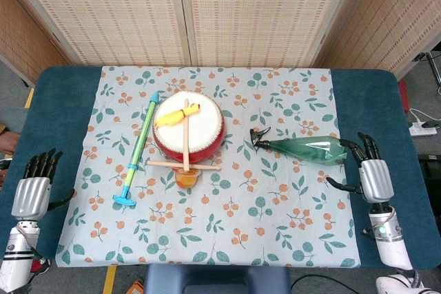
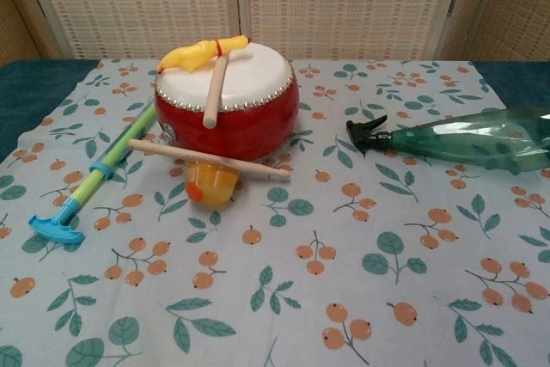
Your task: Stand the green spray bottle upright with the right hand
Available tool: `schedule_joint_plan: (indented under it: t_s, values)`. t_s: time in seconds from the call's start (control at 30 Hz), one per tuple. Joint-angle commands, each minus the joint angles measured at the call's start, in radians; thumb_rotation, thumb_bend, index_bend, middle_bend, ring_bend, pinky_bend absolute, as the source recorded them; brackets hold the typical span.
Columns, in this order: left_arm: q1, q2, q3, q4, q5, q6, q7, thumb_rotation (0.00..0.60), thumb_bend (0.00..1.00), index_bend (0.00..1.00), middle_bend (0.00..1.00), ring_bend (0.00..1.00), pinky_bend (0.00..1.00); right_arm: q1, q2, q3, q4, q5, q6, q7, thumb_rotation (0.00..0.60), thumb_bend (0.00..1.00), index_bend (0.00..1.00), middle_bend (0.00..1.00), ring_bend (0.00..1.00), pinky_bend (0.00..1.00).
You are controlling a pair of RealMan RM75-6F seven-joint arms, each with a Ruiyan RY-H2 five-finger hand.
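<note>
A green spray bottle [image 1: 305, 149] lies on its side on the right part of a floral cloth [image 1: 275, 225] covering a blue bench [image 1: 69, 87]. Its long axis runs nearly left to right — black nozzle toward the middle of the cloth, wide base toward the right hand [image 1: 370, 172]. That hand sits just beside the base, palm down, fingers apart and reaching toward the bottle; whether any fingertip touches it cannot be told, and it holds nothing yet. The left hand [image 1: 33, 187] rests well apart at the bench's far left edge, fingers loosely extended and empty, so the right hand is much the nearer.

To the bottle's left stand a red drum [image 1: 187, 129] with a wooden stick [image 1: 183, 164] across it and a yellow toy [image 1: 176, 115] on top, an orange cup [image 1: 185, 179], and a blue-green tube toy [image 1: 138, 148] — none lies between hand and bottle.
</note>
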Motion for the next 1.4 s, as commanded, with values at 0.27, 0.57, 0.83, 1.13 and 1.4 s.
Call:
schedule_joint_plan:
  t_s: [0.27,0.57,0.83,1.13,1.4]
  values:
    - [-0.002,0.004,0.0,0.003,0.024,0.009,-0.021,0.6,0.22,0.0,0.0,0.0,0.0,0.003,-0.014,-0.009,-0.003,0.001,-0.02,-0.036,0.6,0.0,0.19,0.25,0.0,0.0]
    - [0.001,0.012,0.006,-0.005,0.036,0.006,-0.026,0.6,0.22,0.0,0.0,0.0,0.0,0.03,0.027,0.02,-0.109,0.023,-0.053,-0.146,0.6,0.0,0.22,0.31,0.12,0.05]
    - [0.002,0.026,0.018,-0.034,0.061,0.011,-0.036,0.6,0.22,0.0,0.0,0.0,0.0,0.187,0.148,0.13,-0.25,0.188,-0.329,-0.433,0.6,0.0,0.35,0.32,0.15,0.2]
    - [0.007,0.019,0.011,-0.009,0.072,0.036,-0.081,0.6,0.22,0.0,0.0,0.0,0.0,0.372,0.02,0.12,-0.132,0.257,-0.517,-0.75,0.6,0.0,0.36,0.32,0.12,0.07]
    - [0.004,0.021,0.014,0.001,0.085,0.032,-0.115,0.6,0.23,0.0,0.0,0.0,0.0,0.471,-0.145,0.097,0.072,0.361,-0.607,-1.002,0.6,0.0,0.37,0.32,0.1,0.02]
